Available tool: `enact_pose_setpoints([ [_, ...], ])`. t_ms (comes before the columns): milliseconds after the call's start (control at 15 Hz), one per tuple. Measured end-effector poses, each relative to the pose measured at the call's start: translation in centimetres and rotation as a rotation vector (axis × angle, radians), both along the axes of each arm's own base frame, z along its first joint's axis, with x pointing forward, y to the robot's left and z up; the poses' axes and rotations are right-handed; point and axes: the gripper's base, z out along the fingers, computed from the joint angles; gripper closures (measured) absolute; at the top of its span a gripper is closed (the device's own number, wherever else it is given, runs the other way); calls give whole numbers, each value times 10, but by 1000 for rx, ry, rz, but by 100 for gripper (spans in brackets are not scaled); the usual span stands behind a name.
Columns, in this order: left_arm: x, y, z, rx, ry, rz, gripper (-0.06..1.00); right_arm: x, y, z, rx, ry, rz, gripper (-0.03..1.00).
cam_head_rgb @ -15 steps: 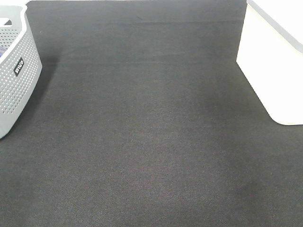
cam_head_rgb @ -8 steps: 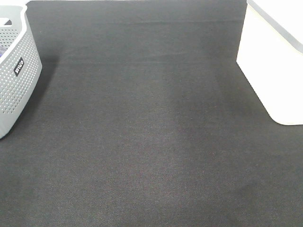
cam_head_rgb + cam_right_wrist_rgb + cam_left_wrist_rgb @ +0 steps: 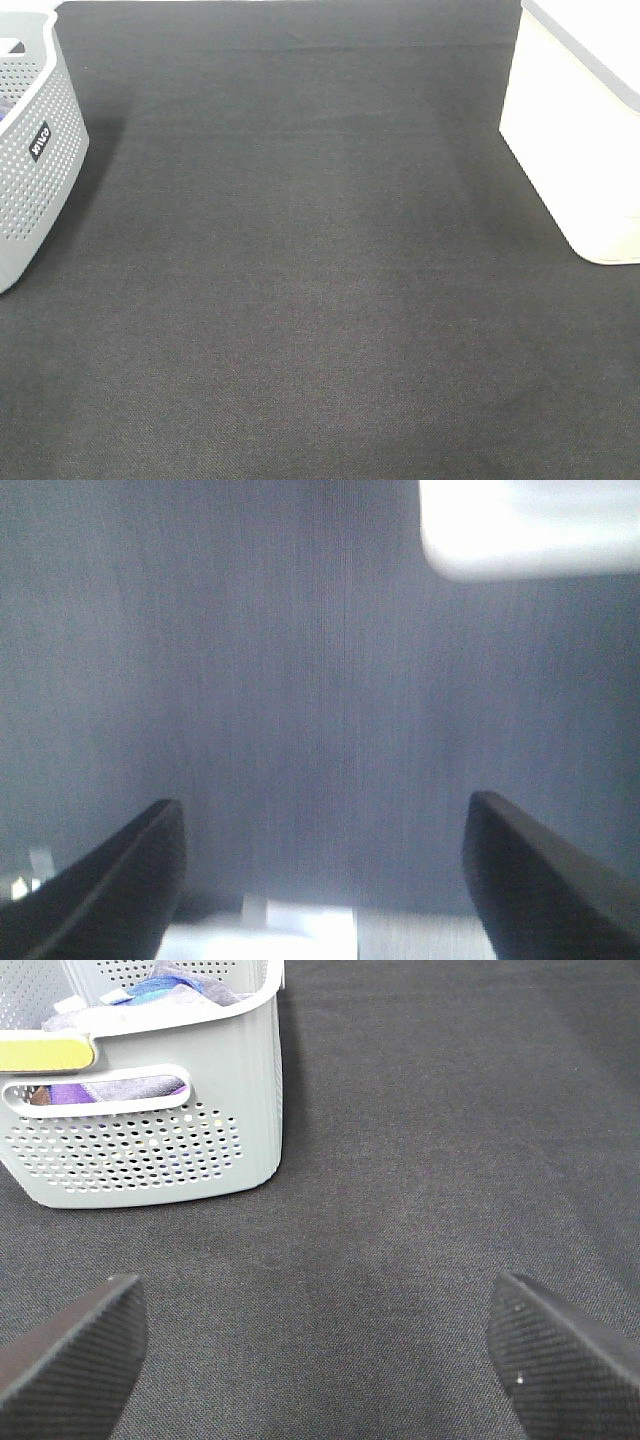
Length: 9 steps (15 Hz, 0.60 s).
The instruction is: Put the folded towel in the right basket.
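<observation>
Towels (image 3: 150,1088) in basket (image 3: 240,1110), beyond left claw (image 3: 315,1350)

The mat (image 3: 320,300) is dark, rough woven cloth, the grey basket (image 3: 35,170) is holey matt plastic, and the white box (image 3: 575,140) looks smooth.

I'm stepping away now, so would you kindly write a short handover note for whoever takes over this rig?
Left claw: open, empty, above the dark mat, facing the grey perforated basket.
Right claw: open, empty, over the mat, with the white basket ahead of it.
In the high view, the grey basket sits at the left edge and the white basket at the right edge. Purple and blue cloth lies inside the grey basket; whether that is the folded towel cannot be told.
Done: nothing visible; no towel is held or on the mat.
Left: find the towel, grasp it, and place it in the white basket.
</observation>
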Motion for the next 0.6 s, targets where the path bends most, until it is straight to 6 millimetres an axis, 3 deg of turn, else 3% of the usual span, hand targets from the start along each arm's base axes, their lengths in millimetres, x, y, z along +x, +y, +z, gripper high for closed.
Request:
enact_pose_setpoints([
  [333, 0, 0, 0, 0, 0, 0, 7, -101, 0, -58, -17, -45, 13, 24],
  [400, 0, 0, 0, 0, 0, 0, 7, -117, -2, -64, -31, -92, 13, 24],
  [600, 0, 0, 0, 0, 0, 0, 7, -156, -3, -54, -67, -352, 28, 24],
])
